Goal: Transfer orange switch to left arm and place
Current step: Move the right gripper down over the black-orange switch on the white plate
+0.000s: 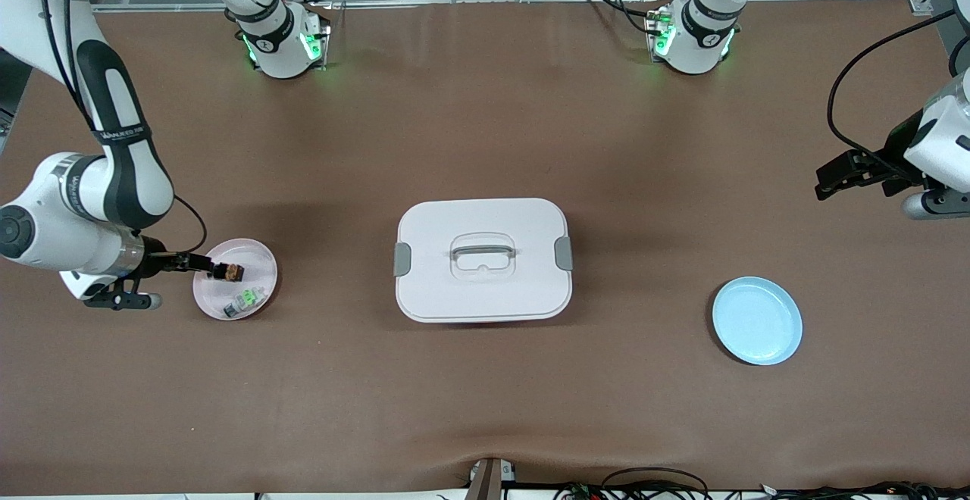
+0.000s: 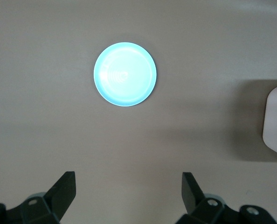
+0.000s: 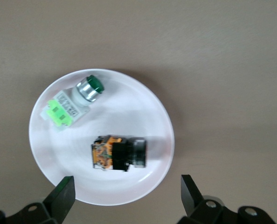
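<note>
My right gripper point(image 1: 198, 263) hung over the pink plate point(image 1: 258, 251) at the right arm's end of the table, fingers point(image 3: 61, 196) spread wide and holding nothing. Under it the orange switch point(image 3: 119, 153) lay on its side on that plate, near the green-and-silver part point(image 3: 74, 101) but not touching it. My left gripper point(image 1: 833, 179) waited over bare table, open and empty, near the blue plate point(image 1: 757, 320). The box point(image 1: 483, 258) sat closed between the two plates.

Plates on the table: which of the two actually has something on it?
The pink plate at the right arm's end: it carries the orange switch and a green-and-silver part. The blue plate at the left arm's end carries nothing.
</note>
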Available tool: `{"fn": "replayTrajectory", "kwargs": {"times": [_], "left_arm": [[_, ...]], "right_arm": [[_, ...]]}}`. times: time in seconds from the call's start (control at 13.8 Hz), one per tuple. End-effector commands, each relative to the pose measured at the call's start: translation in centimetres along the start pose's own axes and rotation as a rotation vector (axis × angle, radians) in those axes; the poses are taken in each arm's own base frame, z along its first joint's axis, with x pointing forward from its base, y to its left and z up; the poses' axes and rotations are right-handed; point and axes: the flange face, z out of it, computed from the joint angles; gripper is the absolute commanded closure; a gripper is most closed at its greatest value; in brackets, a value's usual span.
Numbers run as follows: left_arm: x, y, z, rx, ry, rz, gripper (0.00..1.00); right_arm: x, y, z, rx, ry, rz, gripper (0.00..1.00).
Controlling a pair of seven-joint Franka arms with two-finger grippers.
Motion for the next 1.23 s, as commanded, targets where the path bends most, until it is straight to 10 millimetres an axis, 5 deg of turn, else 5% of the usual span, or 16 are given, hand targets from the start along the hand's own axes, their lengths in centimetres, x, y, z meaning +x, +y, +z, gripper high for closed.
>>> {"fn": "replayTrajectory", "kwargs": {"times": [0.0,0.58,1.16], "left_arm": [[0.1,-0.3,-0.4,-0.014,-0.005,0.016,0.00],[0.1,-0.3,-0.4,-0.014,-0.005,0.016,0.00],[0.0,-0.1,-0.6,-0.016,-0.002,0.019,0.00]], "right_arm": [[0.0,-0.2,1.3,0.030,0.010,0.027,0.00],[1.1,-2.2,4.8,-0.011,0.049,-0.035,0.00],[1.0,-0.9,6.5,-0.078,0.024,-0.084,0.00]]}}
